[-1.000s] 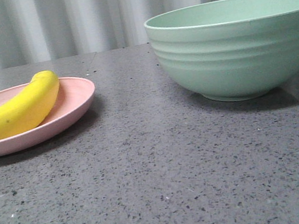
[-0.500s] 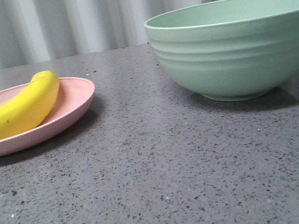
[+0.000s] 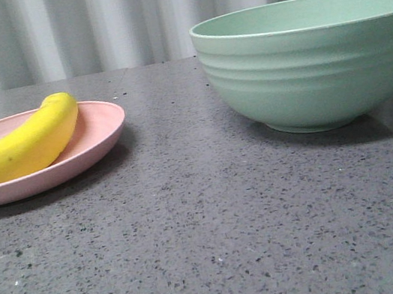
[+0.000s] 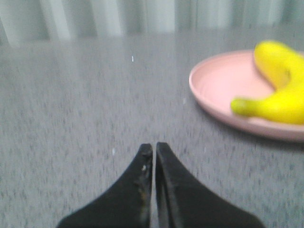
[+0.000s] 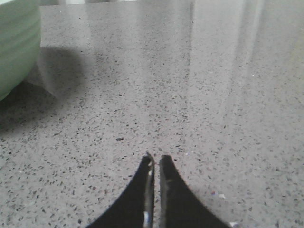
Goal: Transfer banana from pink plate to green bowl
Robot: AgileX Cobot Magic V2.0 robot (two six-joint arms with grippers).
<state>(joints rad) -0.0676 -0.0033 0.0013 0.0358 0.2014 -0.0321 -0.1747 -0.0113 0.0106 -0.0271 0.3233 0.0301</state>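
light: soft, even | left wrist: blurred (motion-smeared) | table (image 5: 228, 71): glare streaks

You have the banana (image 3: 25, 144) lying on the plate (image 3: 100, 133) at the left of the table, glossy bright yellow and gently curved, with a few tiny dark specks on its skin. Its far end rises over the plate's middle and its body runs down toward the left edge of the front view, where it is cut off. From the left wrist you see its greenish stub end (image 4: 243, 106) resting inside the plate's rim (image 4: 209, 97). The plate is shallow, round, pale pink, flat on the table. Well apart to the right stands the bowl (image 3: 316, 69), upright, deep, pale mint green, with ribbed rings outside.
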